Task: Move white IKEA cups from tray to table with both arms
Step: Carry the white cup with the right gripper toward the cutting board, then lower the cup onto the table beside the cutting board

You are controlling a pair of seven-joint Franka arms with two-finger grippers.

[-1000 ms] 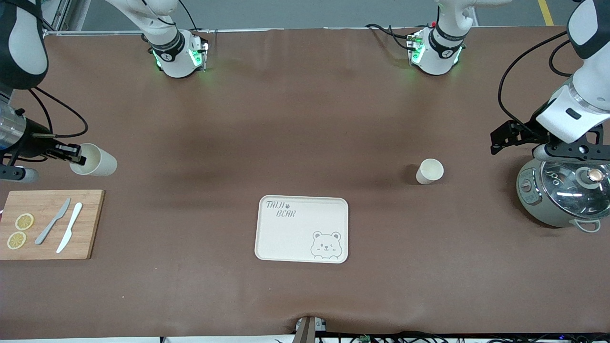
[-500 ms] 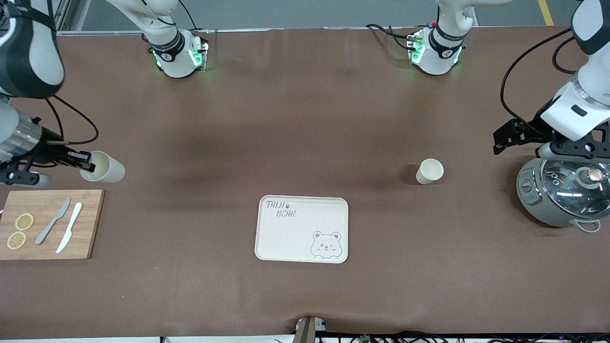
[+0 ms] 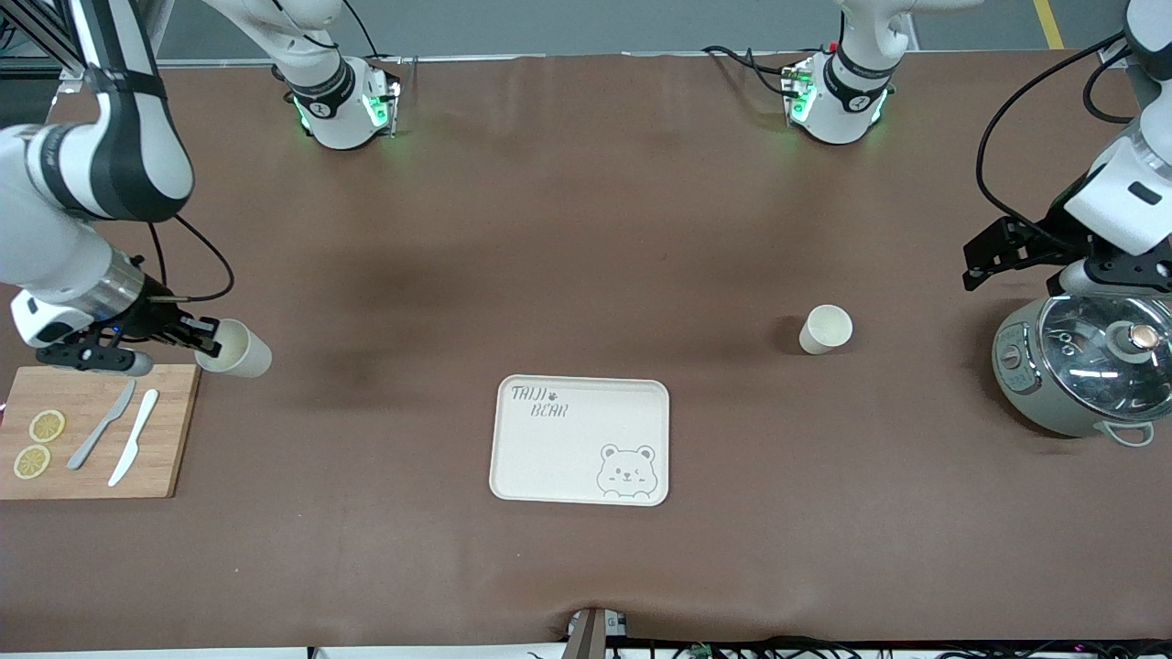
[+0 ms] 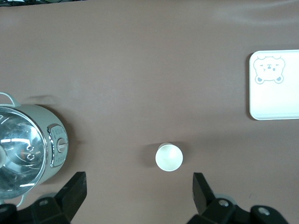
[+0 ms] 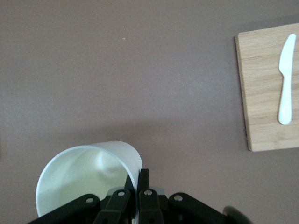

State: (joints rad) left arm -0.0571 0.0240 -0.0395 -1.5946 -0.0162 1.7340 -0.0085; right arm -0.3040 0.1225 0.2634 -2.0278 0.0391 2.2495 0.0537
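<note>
Held cup tilted, mouth toward gripper

Table cover: we see matt brown cloth.
Cutting board: pale wood.
Cooker lid: glossy glass.
Cups: smooth, matt.

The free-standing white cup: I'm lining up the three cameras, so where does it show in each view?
Front view: the free-standing white cup stands on the table between the tray and the cooker.
Left wrist view: the cup sits between tray and cooker.
Right wrist view: not in it.
Shared landmark: the bear tray.
</note>
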